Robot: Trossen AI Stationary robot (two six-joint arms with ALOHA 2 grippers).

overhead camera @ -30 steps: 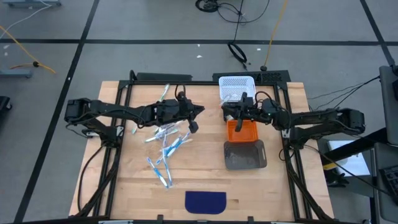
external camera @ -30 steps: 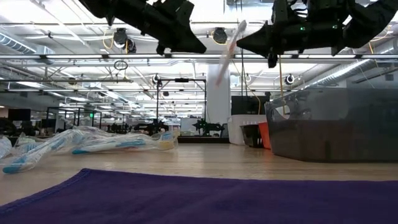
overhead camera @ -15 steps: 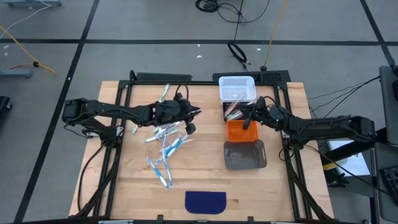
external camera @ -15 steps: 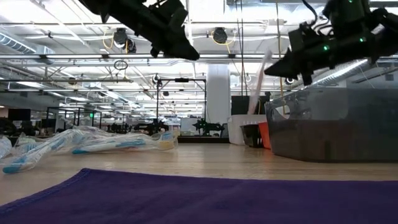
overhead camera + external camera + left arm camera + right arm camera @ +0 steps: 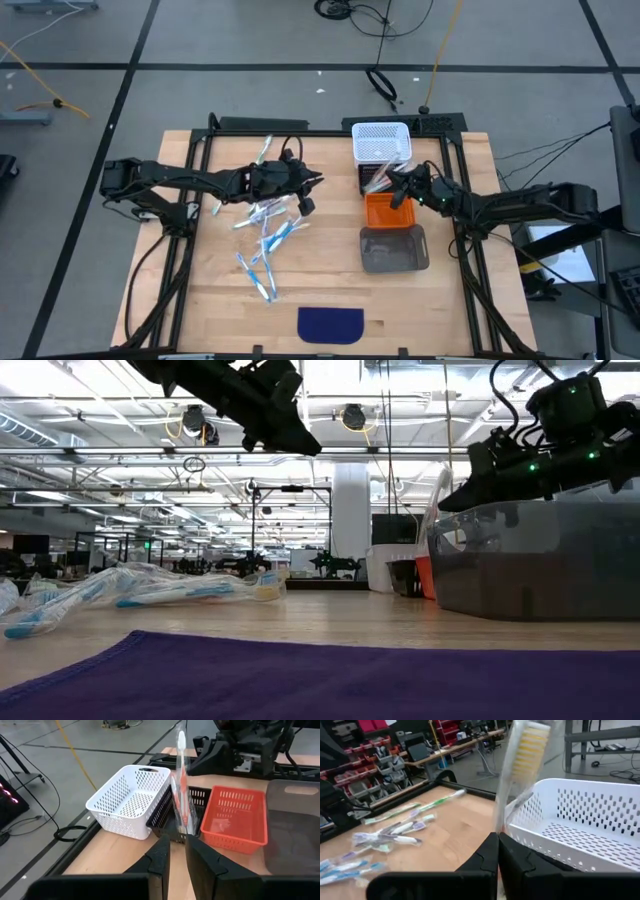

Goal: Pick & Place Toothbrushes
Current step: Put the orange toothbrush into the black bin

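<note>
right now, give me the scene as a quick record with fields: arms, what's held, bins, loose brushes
right gripper: shut on a wrapped toothbrush, above the bins
left gripper: holds nothing, above the table by the pile
bins: white basket, black basket, orange basket, grey bin in a row
loose toothbrushes: scattered on the table's left half
mat: dark blue cloth at the near edge
</note>
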